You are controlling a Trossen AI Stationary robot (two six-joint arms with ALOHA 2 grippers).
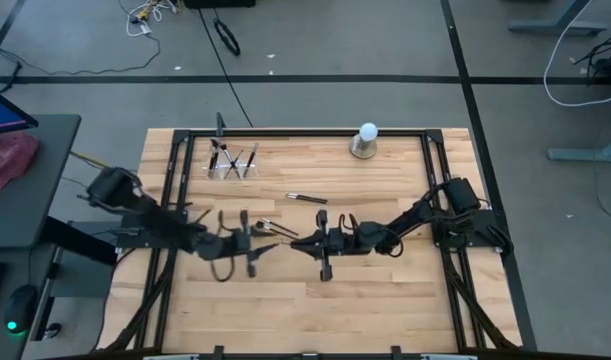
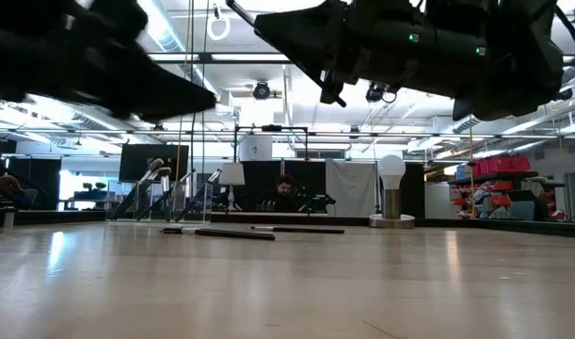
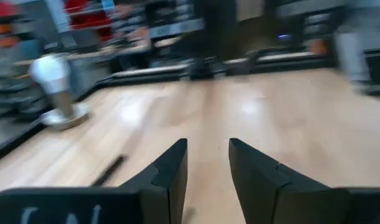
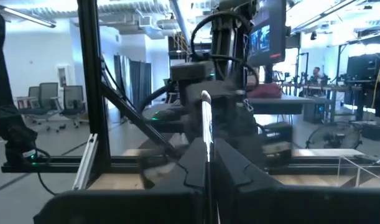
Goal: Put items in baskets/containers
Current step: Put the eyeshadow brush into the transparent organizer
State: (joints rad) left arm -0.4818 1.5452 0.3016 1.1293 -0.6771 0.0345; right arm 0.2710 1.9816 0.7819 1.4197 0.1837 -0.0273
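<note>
Both arms reach inward over the middle of the worktop, meeting near its centre. The left gripper points toward the centre, its two dark fingers parted with a clear gap between them. The right gripper faces it from close by, fingers pressed together on a thin brush pointing out ahead of them.

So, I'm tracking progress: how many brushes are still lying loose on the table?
3: one brush lies mid-table and two more brushes lie near the right gripper, which holds a fourth. The arms may hide others.
</note>
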